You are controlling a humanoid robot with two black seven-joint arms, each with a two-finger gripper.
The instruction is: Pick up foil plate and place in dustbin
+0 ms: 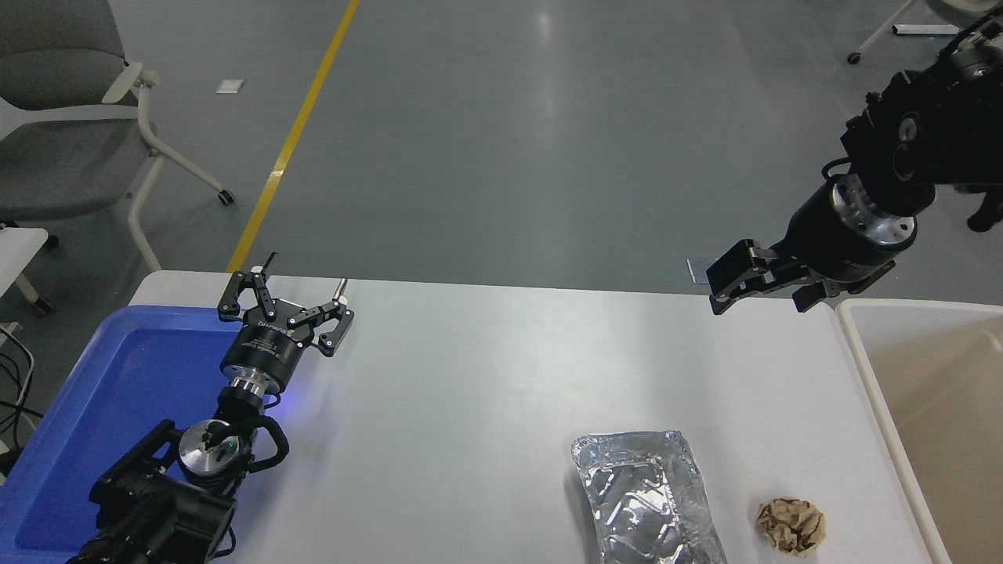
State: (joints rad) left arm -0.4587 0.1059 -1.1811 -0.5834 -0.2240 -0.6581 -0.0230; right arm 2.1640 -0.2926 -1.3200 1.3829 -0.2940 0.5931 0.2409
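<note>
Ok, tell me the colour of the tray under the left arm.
The tray is bright blue, seen in the head view, beneath the parked left arm.

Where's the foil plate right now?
In the head view, the foil plate lies on the table's near right part, just left of the brown paper ball.
</note>
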